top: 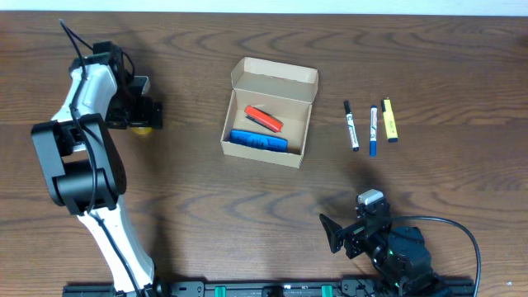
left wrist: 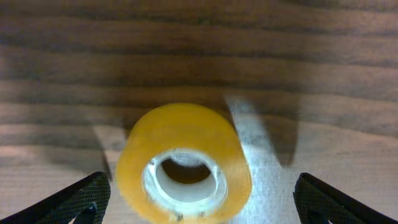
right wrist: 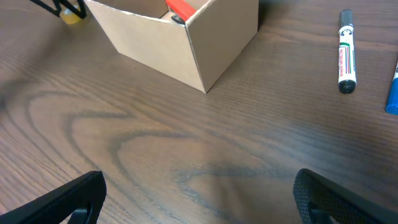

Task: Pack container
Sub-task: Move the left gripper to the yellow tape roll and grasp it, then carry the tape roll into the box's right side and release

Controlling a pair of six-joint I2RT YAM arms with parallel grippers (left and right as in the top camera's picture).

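At the left of the dark wood-grain worktop (top: 198, 214), the white-and-black left arm (top: 82, 107) reaches to the far side, and its claw (left wrist: 202, 180) stands wide. In the left wrist view the two black fingers (left wrist: 87, 196) sit well apart, one on either side of a roll of translucent yellow adhesive tape with a white core (left wrist: 183, 165). The roll lies on the worktop between the fingers, and neither finger touches it. Near the middle of the worktop is the small rectangular tan cardboard container (top: 268, 124). It is turned slightly off square, and its hinged flap lid is raised at the far side, leaving the interior exposed. Two items lie inside. A flat blue oblong object (top: 258, 141) lies along the near wall, and a red oblong object (top: 264, 119) lies at an angle behind it. The overhead view does not settle whether the two touch. At the near edge, right of the container, the black right arm carries its claw (right wrist: 199, 199), which is also spread wide. It holds nothing and has only bare worktop between its fingers. To the right of the container, and well apart from it, three pens lie side by side in a row without touching. They are a white marker with a black cap (top: 351, 125), a white marker with a blue cap (top: 373, 130) and a short yellow highlighter (top: 389, 120).
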